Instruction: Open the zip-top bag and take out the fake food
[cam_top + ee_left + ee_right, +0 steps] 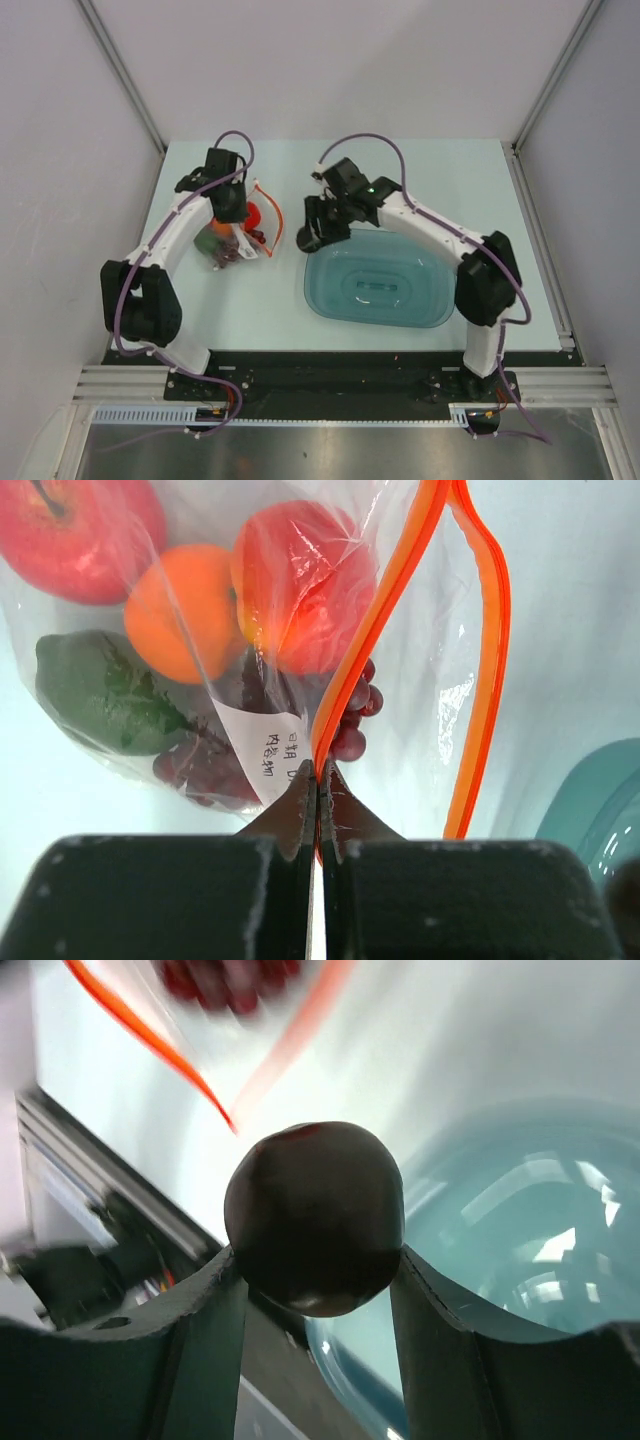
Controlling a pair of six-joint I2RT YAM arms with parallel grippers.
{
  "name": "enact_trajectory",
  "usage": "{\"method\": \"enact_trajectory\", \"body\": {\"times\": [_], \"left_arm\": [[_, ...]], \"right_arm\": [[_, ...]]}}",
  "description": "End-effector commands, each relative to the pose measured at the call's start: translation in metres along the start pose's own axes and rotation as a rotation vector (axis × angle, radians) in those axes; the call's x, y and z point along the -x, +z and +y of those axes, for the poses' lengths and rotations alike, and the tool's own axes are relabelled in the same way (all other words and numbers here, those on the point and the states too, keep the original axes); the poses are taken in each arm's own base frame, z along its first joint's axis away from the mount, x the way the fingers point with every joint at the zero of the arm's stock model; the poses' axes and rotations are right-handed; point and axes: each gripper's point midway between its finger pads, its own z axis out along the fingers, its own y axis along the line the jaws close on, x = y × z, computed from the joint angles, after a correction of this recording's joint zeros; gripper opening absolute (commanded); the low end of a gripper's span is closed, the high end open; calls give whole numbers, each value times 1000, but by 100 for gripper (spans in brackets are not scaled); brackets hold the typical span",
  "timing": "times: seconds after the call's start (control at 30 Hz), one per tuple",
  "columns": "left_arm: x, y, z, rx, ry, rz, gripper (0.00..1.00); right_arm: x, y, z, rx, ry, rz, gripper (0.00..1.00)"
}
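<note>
Dark fruit (315,1218) is clamped between the right gripper's (318,1260) half-open jaws, over the tub's (340,290) rim. Left of the tub, the left gripper (318,772) pinches shut on the opened bag's (430,680) strip (380,630); other fruit (180,610) waits inside.

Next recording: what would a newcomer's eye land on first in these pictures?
A dark round plastic fruit clamped between the right fingers, at the edge of the teal translucent tub mid-table. Left of the tub, the left fingers pinch the orange zip strip of a clear crinkly plastic zip-top bag, its mouth gaping, with colourful plastic fruits inside.
</note>
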Motion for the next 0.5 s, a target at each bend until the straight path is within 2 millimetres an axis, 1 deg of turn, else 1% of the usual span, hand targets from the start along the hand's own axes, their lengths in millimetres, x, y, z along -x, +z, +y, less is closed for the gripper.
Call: {"method": "enact_trajectory", "body": {"times": [0.0,0.03,0.07,0.1,0.13,0.17,0.2,0.23,0.27,0.3,0.33,0.37,0.4,0.47], "left_arm": [[3,-18,0,-40,2,-57,0],[3,-21,-1,-50,2,-65,0],[-1,-20,-2,-58,2,-60,0],[-2,-21,-2,-62,3,-62,1],[-2,-24,-2,-66,3,-68,0],[-3,-25,-2,-67,2,-69,0],[-4,-25,-2,-65,2,-69,0],[-4,-28,-1,-66,2,-74,0],[-3,-29,-2,-72,2,-77,0],[-2,-30,-3,-76,0,-79,0],[-1,-31,-4,-82,0,-87,0],[-1,-32,-5,-85,0,-86,0],[-1,-33,-5,-91,-1,-86,0],[-3,-35,-5,-94,3,-89,0]], "right_arm": [[-57,-43,-24,5,-34,100,5],[-65,-47,-29,-3,-35,116,11],[-73,-51,-31,-10,-47,121,15],[-86,-47,-38,-25,-60,152,21],[-90,-46,-40,-31,-70,161,29],[-94,-42,-42,-33,-74,174,32],[-95,-37,-45,-46,-92,167,36],[-95,-34,-47,-58,-97,163,43],[-95,-31,-48,-66,-101,159,45],[-92,-25,-52,-82,-97,144,52],[-92,-22,-56,-99,-86,137,57],[-90,-19,-57,-106,-78,126,60],[-94,-13,-62,-111,-65,142,63],[-98,-10,-62,-121,-47,152,68]]}}
